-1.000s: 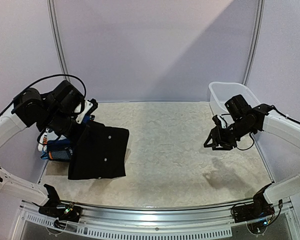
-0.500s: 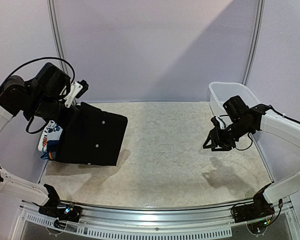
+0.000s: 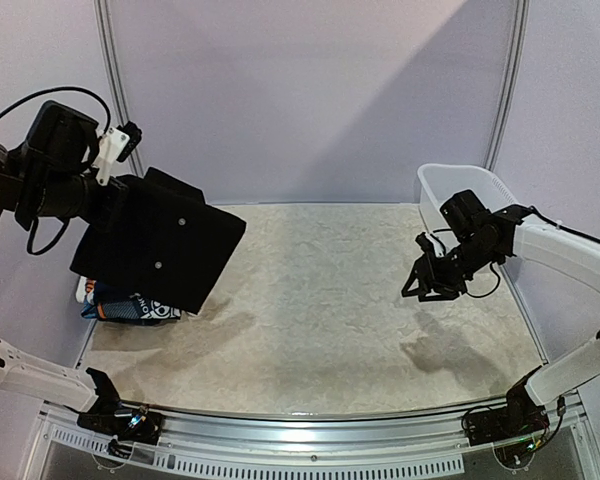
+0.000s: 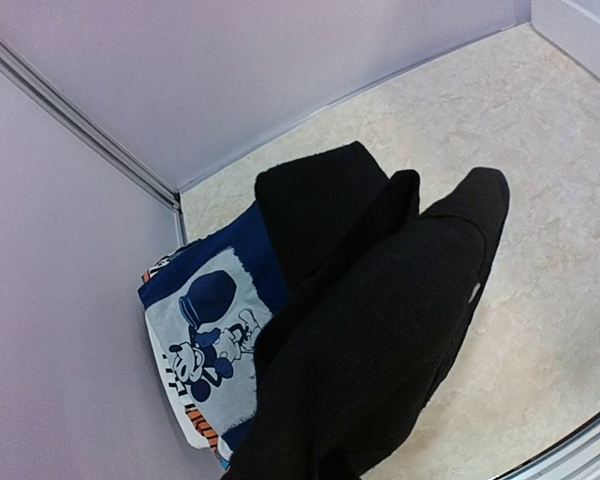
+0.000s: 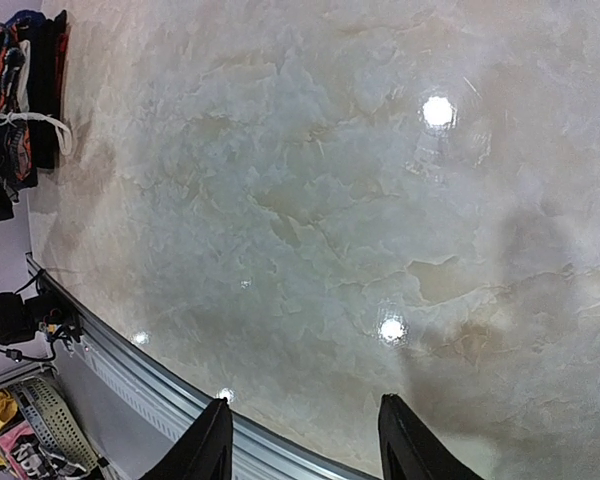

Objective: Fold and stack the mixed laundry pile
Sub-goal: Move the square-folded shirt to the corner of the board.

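Observation:
A large black garment (image 3: 160,245) hangs in the air at the left, its top edge pinched by my left gripper (image 3: 113,195), which is shut on it. In the left wrist view the black garment (image 4: 380,340) covers the fingers entirely. Below it on the table lies a folded blue cartoon-print garment (image 3: 130,305) with orange bits; its mouse print (image 4: 205,330) faces up, next to the left wall. My right gripper (image 3: 425,285) hovers over the table's right side, open and holding nothing, and its two black fingertips (image 5: 208,450) stand well apart above bare tabletop.
A white plastic tub (image 3: 460,185) stands at the back right, just behind the right arm. A metal rail (image 3: 300,420) runs along the near table edge. A wall post (image 4: 80,110) borders the folded garment at the far left.
My left arm has lifted the black garment up and to the left, off the table, uncovering the cartoon-print garment. The right gripper has barely moved.

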You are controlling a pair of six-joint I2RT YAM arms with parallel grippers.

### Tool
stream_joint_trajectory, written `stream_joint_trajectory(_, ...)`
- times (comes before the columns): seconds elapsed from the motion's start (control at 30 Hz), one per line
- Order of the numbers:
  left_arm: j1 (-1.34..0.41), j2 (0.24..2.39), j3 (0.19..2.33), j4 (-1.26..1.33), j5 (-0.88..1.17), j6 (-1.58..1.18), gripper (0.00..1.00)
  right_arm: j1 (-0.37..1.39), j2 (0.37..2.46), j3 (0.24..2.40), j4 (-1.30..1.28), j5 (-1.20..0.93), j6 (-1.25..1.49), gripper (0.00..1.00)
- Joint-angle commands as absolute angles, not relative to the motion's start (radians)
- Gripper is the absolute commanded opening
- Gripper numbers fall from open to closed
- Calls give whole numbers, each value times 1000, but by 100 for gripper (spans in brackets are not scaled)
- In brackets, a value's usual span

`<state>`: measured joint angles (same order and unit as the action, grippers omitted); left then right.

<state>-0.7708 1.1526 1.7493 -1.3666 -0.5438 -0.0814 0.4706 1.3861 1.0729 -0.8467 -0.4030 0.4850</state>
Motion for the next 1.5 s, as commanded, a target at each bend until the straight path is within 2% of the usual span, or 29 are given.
stream_joint_trajectory(0.0, -747, 1146, 1782, -1619, -604, -73, 0, 475, 1406, 1111, -861, -417, 452, 50)
stream_joint_trajectory(0.27, -672, 1153, 1808, -1631, -631, -94, 0, 475, 1415, 1109, -867, -423, 436, 50)
stream_joint_trajectory(0.57, -568, 1140, 1742, -1542, -628, -86, 0, 475, 1420, 1105, -868, -426, 425, 50)
stream_joint_trajectory(1.07, -337, 1130, 1589, -1329, -473, 22, 0, 475, 1414, 1081, -870, -423, 416, 50)
stream_joint_trajectory(1.47, -107, 1173, 1555, -1198, -316, 121, 0, 475, 1383, 1041, -878, -419, 423, 50)
